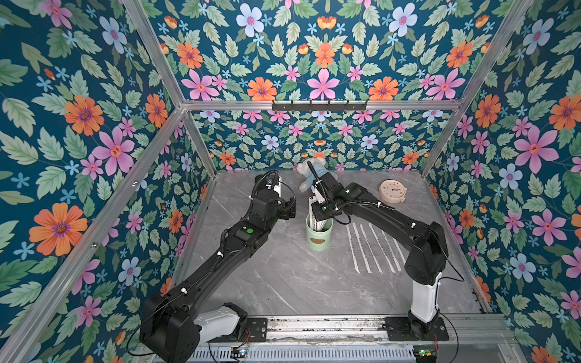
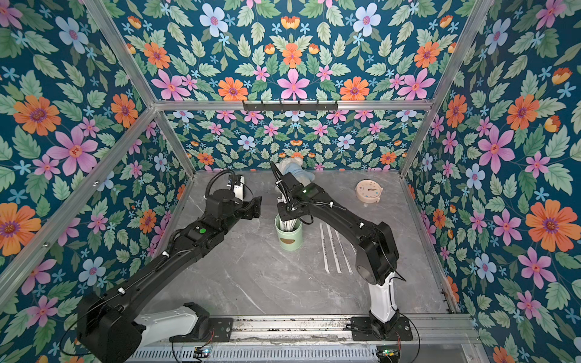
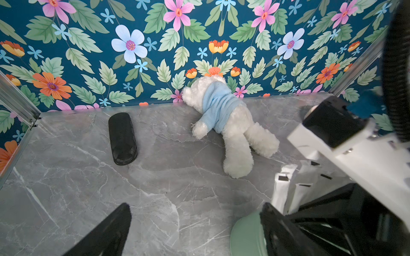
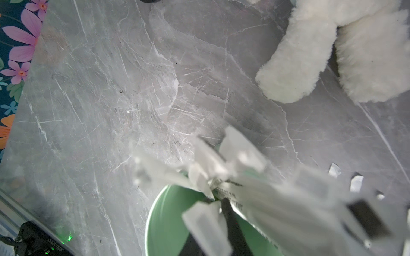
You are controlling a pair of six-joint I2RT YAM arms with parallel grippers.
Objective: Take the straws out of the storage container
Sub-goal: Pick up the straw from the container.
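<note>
Right tool point(image 1: 318, 220) among straws point(image 1: 320, 223) inside one storage container point(image 1: 319, 240), grip unclear; left tool point(image 3: 196, 207) apart beside it; roughly six loose straws point(image 1: 370, 248) flat on surface point(image 1: 283, 283) right of container

Paper-wrapped straws point(image 1: 361, 248); fluffy plush bear point(image 3: 235, 133); matt marbled tabletop point(image 1: 283, 283)

1. Both top views look down from high in front over the whole table point(image 1: 283, 283).
2. The left wrist view looks low toward the plush bear point(image 3: 221, 115).
3. The right wrist view hangs close over the storage container point(image 4: 166, 217), sharing the bear's legs.
</note>
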